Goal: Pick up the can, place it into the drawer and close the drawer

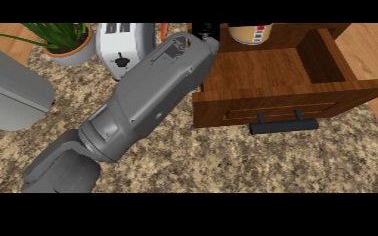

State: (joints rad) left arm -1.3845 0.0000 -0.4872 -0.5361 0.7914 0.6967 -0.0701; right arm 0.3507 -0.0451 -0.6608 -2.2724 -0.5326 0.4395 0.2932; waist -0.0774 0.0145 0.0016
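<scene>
The can is seen at the open drawer's back, just right of the left hand, whose grasp cannot be told, so the can should be lowered upright before the handle is pushed

Soft, even light. The arm looks bright on top; the drawer is dark inside at its right side.
</scene>
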